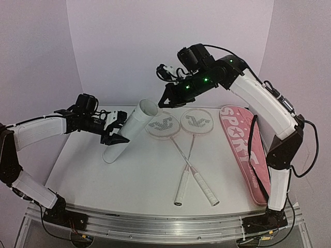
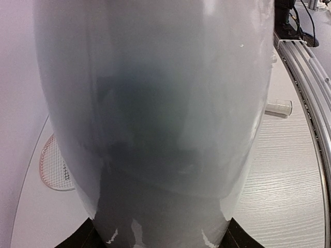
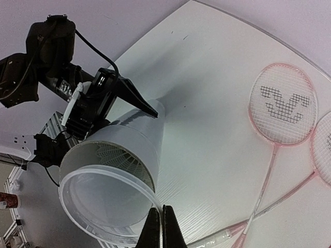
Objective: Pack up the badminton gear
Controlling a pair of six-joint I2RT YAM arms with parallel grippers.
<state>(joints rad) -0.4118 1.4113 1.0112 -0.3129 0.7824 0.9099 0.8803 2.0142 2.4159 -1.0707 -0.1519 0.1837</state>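
Note:
Two pink-framed rackets [image 1: 162,125] [image 1: 196,122] lie crossed on the table, handles toward me. My left gripper [image 1: 115,129] is shut on the white tube [image 1: 129,132] and holds it tilted, mouth up to the right. The tube fills the left wrist view [image 2: 155,113]. My right gripper [image 1: 164,101] hovers at the tube's mouth. In the right wrist view it [image 3: 161,227] is shut on the rim of a clear plastic lid [image 3: 103,206] just in front of the mouth. A shuttlecock's feathers [image 3: 121,157] show inside the tube. No other shuttlecocks show.
The long pink bag [image 1: 243,144] lies along the table's right side, next to the right arm. A racket head [image 3: 282,103] lies right of the tube. The metal rail [image 1: 165,225] runs along the near edge.

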